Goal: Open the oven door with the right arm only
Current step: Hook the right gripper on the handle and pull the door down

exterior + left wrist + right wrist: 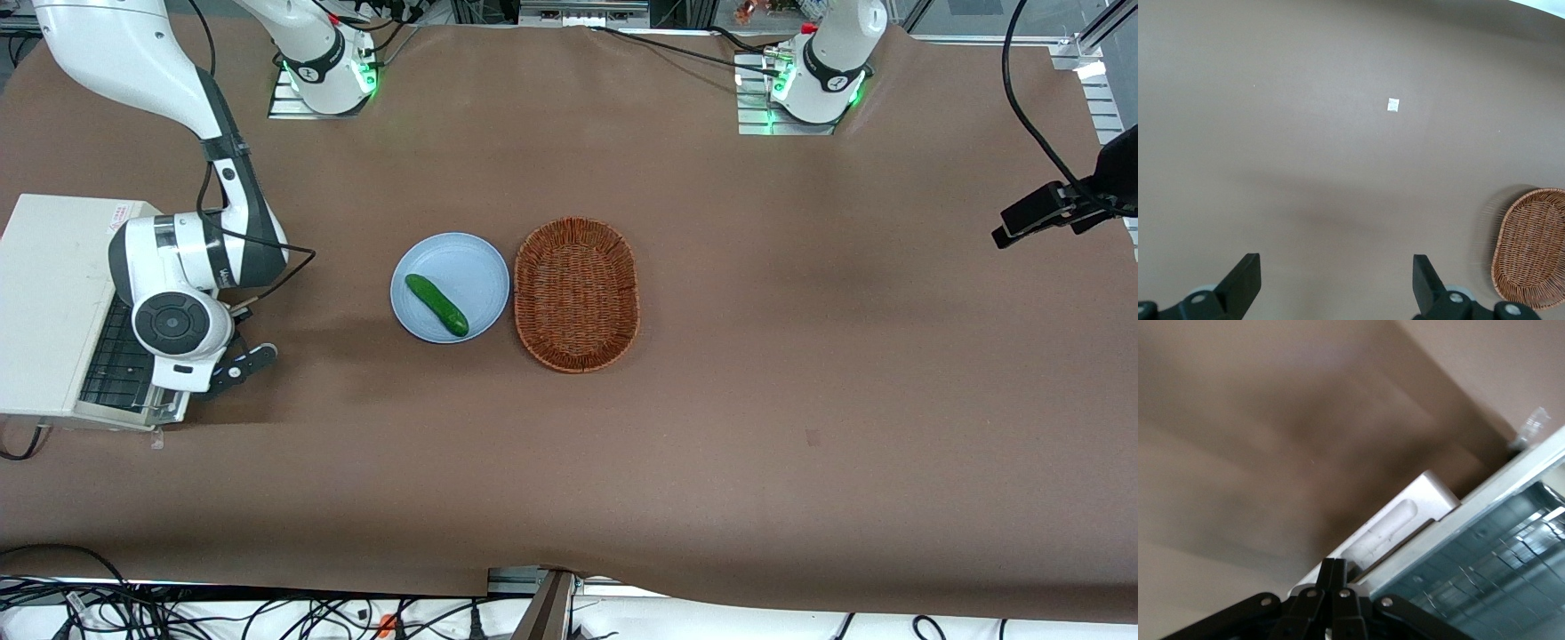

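The cream-white toaster oven [53, 293] stands at the working arm's end of the table. Its oven door [111, 356] is swung outward and down, and its dark glass faces up. The glass [1491, 573] and the silver bar handle [1395, 523] show in the right wrist view. The right arm [178, 267] reaches down over the door. Its gripper [182, 391] is mostly hidden under the wrist in the front view. In the wrist view the gripper [1337, 572] is shut, with its fingertips pressed together at the handle's end and nothing between them.
A light blue plate [480, 267] with a green cucumber [436, 304] sits mid-table. A brown wicker basket [576, 293] lies beside it and also shows in the left wrist view [1531, 250]. A small clear piece [157, 438] lies near the oven's corner.
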Robot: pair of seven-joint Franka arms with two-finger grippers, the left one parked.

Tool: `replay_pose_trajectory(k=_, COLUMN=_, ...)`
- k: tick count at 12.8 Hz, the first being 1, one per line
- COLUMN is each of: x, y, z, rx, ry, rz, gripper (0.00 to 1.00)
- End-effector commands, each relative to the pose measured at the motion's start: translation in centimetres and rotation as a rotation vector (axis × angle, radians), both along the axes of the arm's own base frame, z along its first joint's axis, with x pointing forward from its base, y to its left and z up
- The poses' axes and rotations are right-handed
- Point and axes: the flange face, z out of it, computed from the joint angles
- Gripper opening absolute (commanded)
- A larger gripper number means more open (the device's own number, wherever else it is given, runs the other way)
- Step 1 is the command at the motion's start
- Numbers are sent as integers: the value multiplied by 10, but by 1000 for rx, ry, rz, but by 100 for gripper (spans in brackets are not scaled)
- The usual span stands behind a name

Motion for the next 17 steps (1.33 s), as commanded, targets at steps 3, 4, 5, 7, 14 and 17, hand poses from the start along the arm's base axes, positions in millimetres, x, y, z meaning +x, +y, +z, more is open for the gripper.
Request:
replay_pose_trajectory(k=3, x=-4, y=-39, z=-44, rx=37, ry=33, rz=-87, gripper=0)
replay_pose_trajectory(k=4, x=-4, y=-43, z=-53, rx=47, ry=38, rz=-103, gripper=0)
replay_pose_trajectory(k=5, x=-4, y=-44, z=-58, rx=70, ry=33, rz=-122, gripper=0)
replay_pose_trajectory(k=7, x=-6, y=-45, z=-65, rx=115, ry=37, rz=-174, gripper=0)
replay_pose_trajectory(k=14, x=-11, y=-22, z=-80, rx=177, ry=15, rz=-449, gripper=0)
replay_pose_trajectory(k=17, x=-12, y=19, z=-80, rx=194, ry=1, rz=-541, gripper=0)
